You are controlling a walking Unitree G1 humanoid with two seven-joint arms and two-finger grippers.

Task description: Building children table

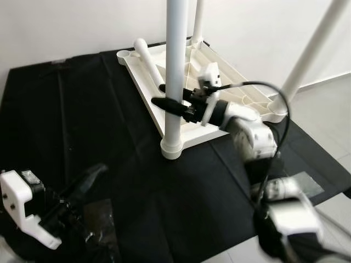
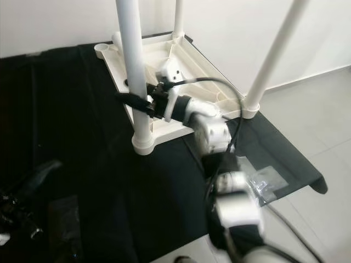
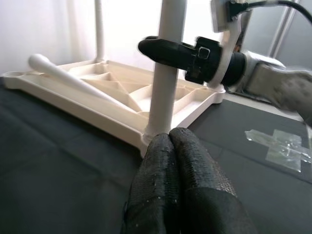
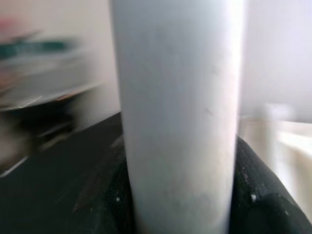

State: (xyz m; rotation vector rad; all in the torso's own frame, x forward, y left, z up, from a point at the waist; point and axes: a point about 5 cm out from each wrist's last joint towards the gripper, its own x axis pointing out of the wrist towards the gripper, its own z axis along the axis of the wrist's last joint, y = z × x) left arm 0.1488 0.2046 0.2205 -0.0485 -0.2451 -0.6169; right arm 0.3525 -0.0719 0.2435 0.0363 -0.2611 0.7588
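Observation:
The white table top lies upside down on a black cloth. Three white legs stand upright in its corner sockets. My right gripper is shut on the nearest leg, a little above its socket. In the right wrist view that leg runs between the black fingers. A loose fourth leg lies across the underside, near the empty socket. My left gripper hovers well above the cloth at the near left, shut on nothing and pointing towards the held leg.
The black cloth covers the work surface, with bare room to the left. A clear plastic bag of small parts lies near the right edge. A white wall stands close behind, and pale floor shows to the right.

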